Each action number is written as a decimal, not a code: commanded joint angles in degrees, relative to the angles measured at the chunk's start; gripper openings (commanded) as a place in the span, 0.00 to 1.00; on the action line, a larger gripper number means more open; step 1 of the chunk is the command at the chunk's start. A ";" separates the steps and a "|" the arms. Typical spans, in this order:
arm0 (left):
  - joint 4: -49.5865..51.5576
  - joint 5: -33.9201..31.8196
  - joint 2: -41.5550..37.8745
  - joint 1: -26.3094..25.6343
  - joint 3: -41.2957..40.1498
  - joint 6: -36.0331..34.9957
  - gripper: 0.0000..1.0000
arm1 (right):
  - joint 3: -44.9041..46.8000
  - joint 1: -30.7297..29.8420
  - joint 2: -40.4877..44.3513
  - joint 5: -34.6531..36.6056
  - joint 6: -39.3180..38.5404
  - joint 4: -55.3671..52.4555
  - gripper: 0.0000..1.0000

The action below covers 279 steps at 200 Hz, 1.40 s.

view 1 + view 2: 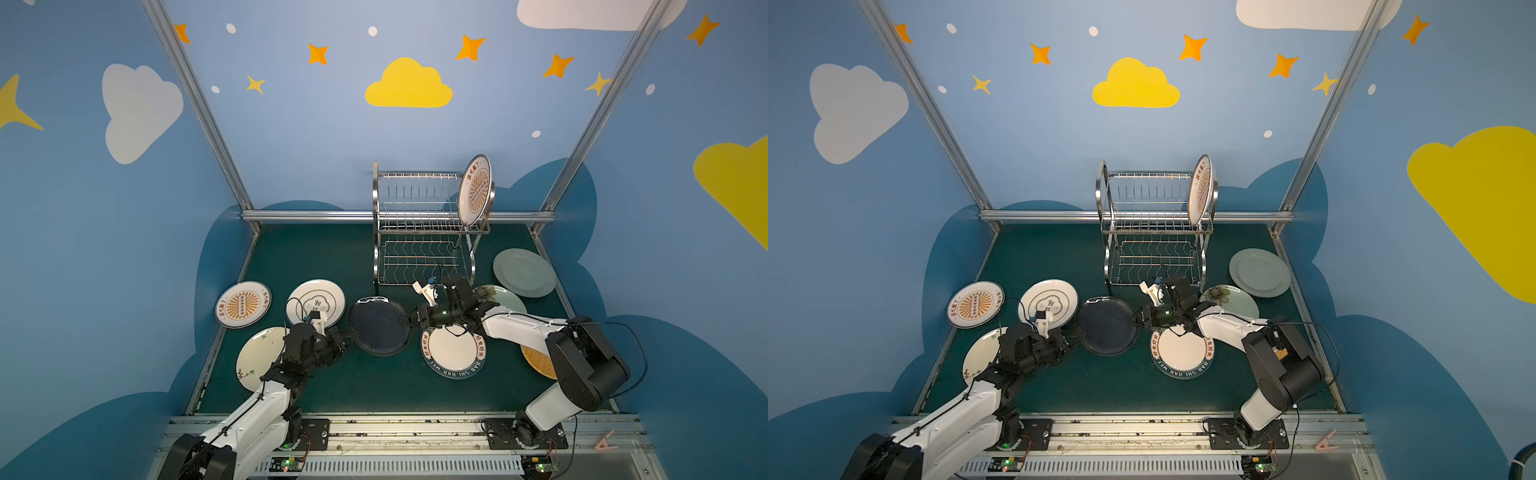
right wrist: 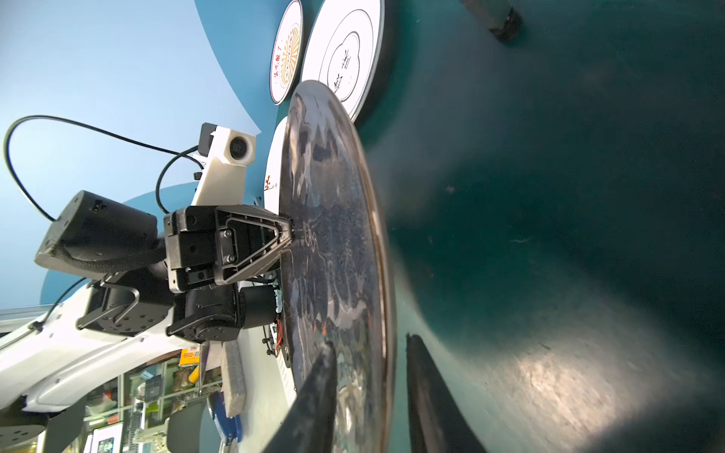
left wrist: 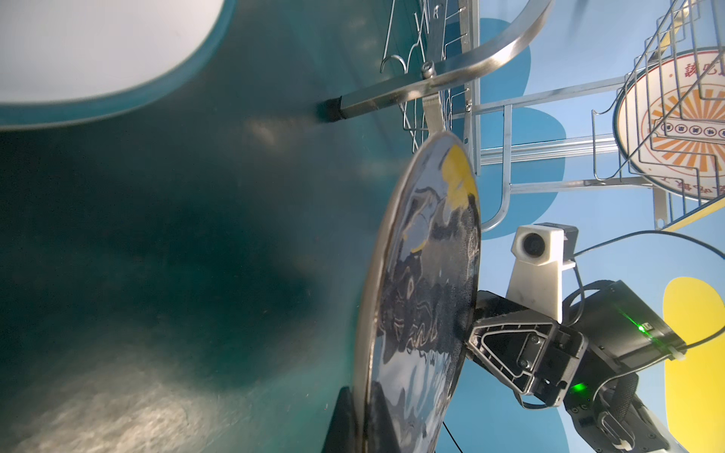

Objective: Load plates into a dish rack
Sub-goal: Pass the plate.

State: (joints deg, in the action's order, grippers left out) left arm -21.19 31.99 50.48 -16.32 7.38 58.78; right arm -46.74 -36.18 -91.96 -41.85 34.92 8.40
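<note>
My left fingers (image 2: 284, 231) are pinching the thin rim of the round, glossy black plate (image 1: 380, 328) and holding it just above the middle of the dull green bench (image 1: 374, 395). My right fingers (image 2: 317, 392) are standing apart around the opposite rim, and one of them is not touching it. The shiny steel wire dish rack (image 1: 376, 232) is standing at the rear edge and carrying one upright sunburst plate (image 1: 475, 191).

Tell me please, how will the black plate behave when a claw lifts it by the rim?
The black plate is glossy, mirroring the room, so it may slip in a narrow rim grip. It looks rigid and probably brittle if dropped. Pinched at the rim by the left claw, it could pivot or sag.
</note>
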 commanded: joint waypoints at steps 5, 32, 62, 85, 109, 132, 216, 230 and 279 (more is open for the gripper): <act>-7.55 1.22 -1.09 -0.34 1.65 -0.05 0.04 | 0.60 0.10 -1.20 -1.47 1.23 2.47 0.28; -7.88 1.19 -0.91 -0.47 1.76 0.01 0.04 | 0.42 0.00 -2.22 -2.26 1.82 3.28 0.24; -7.73 0.97 -0.92 -0.52 1.64 -0.20 0.04 | 0.34 -0.03 -3.11 -3.07 2.62 4.65 0.16; -7.33 0.75 -0.90 -0.56 1.67 -0.38 0.04 | 0.44 -0.03 -3.22 -3.32 3.09 5.23 0.12; -6.31 0.10 -1.13 -0.57 1.80 -0.95 0.04 | 0.68 -0.02 -3.14 -3.89 3.56 5.84 0.04; -4.07 -0.50 -1.37 -0.53 2.22 -1.91 0.04 | 1.18 -0.03 -2.96 -4.52 4.65 7.52 0.00; 12.44 -6.47 -6.44 -0.43 7.10 -4.05 1.00 | 4.95 1.58 2.73 -3.30 5.82 10.93 0.00; 17.43 -8.52 -7.60 -0.40 8.71 -3.68 1.00 | 5.62 2.10 4.44 -2.80 6.01 11.17 0.00; 40.40 -11.81 -11.08 1.14 21.09 -5.70 1.00 | 6.19 5.62 15.08 1.74 4.38 2.88 0.00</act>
State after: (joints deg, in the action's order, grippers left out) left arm 4.36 23.03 41.82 -15.75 22.15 55.79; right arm -38.98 -32.29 -84.86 -40.95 40.47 11.70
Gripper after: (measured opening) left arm 0.998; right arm 0.101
